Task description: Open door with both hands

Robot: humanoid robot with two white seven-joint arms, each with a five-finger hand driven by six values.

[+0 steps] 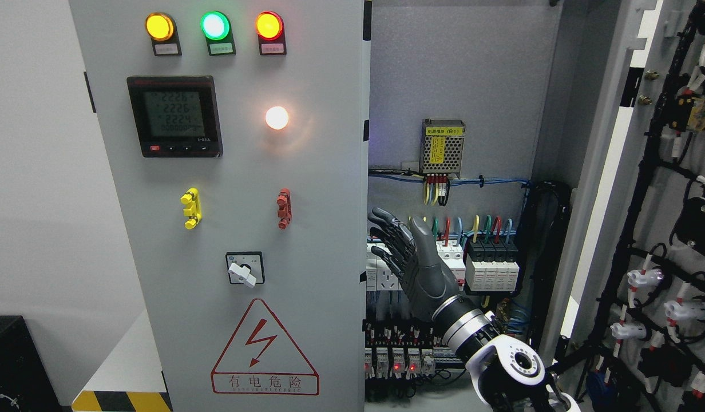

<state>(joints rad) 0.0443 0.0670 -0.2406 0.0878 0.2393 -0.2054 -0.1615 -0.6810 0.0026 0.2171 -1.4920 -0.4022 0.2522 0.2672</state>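
Grey painted steel is filling most of the room ahead: the left door (226,206) of an electrical cabinet is standing closed, its three lamps (213,26) glowing along the top above a lit meter (174,116), a rotary switch (245,269) and a red warning triangle (265,349). The right door (644,189) is hanging swung wide, wiring showing on its inner face. The right hand (412,257) is reaching into the opening before the breakers (490,266), fingers (387,220) extended and loose, grasping nothing.
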